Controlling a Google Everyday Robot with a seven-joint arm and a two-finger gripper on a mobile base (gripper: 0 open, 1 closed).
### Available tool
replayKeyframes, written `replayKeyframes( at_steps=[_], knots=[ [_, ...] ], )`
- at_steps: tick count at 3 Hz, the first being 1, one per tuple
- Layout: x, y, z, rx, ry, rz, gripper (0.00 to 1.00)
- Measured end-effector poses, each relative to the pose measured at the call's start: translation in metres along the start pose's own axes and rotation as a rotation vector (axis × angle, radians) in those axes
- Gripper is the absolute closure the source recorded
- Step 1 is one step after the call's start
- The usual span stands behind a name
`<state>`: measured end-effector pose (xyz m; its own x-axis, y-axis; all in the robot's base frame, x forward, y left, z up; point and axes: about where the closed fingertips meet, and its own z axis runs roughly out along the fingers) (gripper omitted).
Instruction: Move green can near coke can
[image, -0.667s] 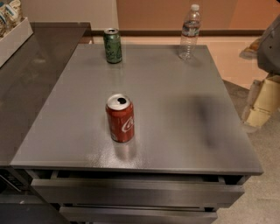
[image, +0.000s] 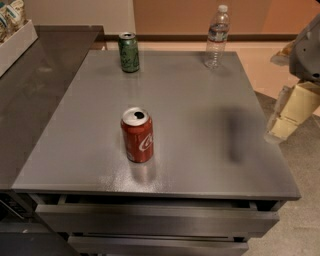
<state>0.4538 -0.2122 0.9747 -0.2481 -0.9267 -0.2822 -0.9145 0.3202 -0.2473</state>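
Note:
The green can (image: 129, 52) stands upright at the far left of the grey table top (image: 190, 110). The coke can (image: 137, 135) stands upright near the front, left of centre, well apart from the green can. My gripper (image: 286, 119) hangs off the table's right edge, beyond the rim and far from both cans, with nothing in it. Its shadow lies on the right part of the table top.
A clear plastic bottle (image: 217, 36) stands at the far right corner of the table. A darker counter (image: 35, 100) adjoins on the left, with a white tray of packets (image: 12, 35) on it. Drawers (image: 155, 220) sit under the front edge.

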Motion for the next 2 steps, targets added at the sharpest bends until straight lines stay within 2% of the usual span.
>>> replayKeyframes(
  at_steps=[2],
  knots=[
    [-0.044,-0.052,0.022,0.069,-0.203,0.118,0.0]
  ],
)
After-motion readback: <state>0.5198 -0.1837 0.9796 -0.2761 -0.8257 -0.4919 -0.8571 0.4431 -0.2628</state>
